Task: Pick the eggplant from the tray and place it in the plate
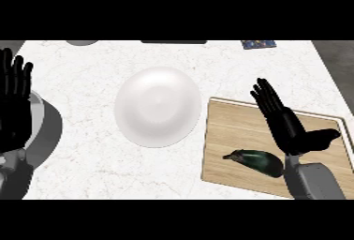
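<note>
A glossy dark eggplant point(257, 161) lay at the lower middle of a wooden tray point(235, 126), lower right of frame, beside a smooth white plate point(158, 106) at centre. The right hand point(282, 121) hovered above the tray, fingers straight and together, thumb spread wide. The left hand point(14, 101) rested open at the left edge.

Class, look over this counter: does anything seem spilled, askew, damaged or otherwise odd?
Nothing stands out. The eggplant lies intact on the wooden tray, the white plate sits bare beside it, and no spill shows on the counter.
</note>
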Robot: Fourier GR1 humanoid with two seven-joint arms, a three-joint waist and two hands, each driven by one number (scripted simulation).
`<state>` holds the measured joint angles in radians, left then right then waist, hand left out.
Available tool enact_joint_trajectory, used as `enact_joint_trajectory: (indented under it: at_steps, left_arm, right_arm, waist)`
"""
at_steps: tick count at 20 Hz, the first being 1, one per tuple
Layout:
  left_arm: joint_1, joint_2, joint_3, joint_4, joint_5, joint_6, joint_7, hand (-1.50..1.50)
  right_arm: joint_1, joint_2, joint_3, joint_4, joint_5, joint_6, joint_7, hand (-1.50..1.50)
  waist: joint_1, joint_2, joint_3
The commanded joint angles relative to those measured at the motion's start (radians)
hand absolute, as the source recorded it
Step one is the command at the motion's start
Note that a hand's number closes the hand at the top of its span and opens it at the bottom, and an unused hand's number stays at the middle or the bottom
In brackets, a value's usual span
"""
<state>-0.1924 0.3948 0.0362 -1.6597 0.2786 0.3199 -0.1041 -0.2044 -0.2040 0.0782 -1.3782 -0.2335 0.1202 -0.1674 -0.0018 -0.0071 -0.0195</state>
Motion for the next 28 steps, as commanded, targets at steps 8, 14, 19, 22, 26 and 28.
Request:
enact_joint_trajectory:
  at_steps: [8, 14, 19, 22, 26, 28]
  left_arm:
    - [0.143, 0.016, -0.17, 0.163, -0.049, -0.147, 0.069, 0.0]
    - [0.151, -0.038, -0.157, 0.325, -0.076, -0.211, -0.065, 0.0]
    - [0.14, 0.004, -0.102, 0.341, -0.05, -0.282, -0.053, 0.0]
    - [0.136, -0.055, -0.14, 0.375, -0.105, -0.254, -0.095, 0.0]
    - [0.121, -0.067, -0.121, 0.388, -0.106, -0.232, -0.083, 0.0]
    - [0.116, -0.06, -0.141, 0.347, -0.112, -0.237, -0.032, 0.0]
  right_arm:
    - [-0.201, -0.174, 0.398, -0.155, 0.402, 0.173, 0.165, 1.5]
    - [0.163, -0.134, 0.437, -0.24, 0.37, 0.138, 0.008, -1.5]
    - [0.223, -0.272, 0.333, -0.398, 0.392, 0.162, -0.017, -1.5]
    - [0.159, -0.266, 0.258, -0.489, 0.368, 0.175, 0.132, -1.5]
    - [0.162, -0.388, 0.246, -0.527, 0.459, 0.236, 0.163, -1.5]
    - [0.091, -0.418, 0.25, -0.547, 0.468, 0.297, 0.275, -1.5]
  waist:
    - [0.003, -0.011, 0.01]
    - [-0.009, 0.006, 0.019]
    - [-0.01, 0.005, 0.019]
    - [-0.007, 0.006, 0.019]
    - [-0.01, 0.006, 0.018]
    - [-0.002, 0.005, 0.018]
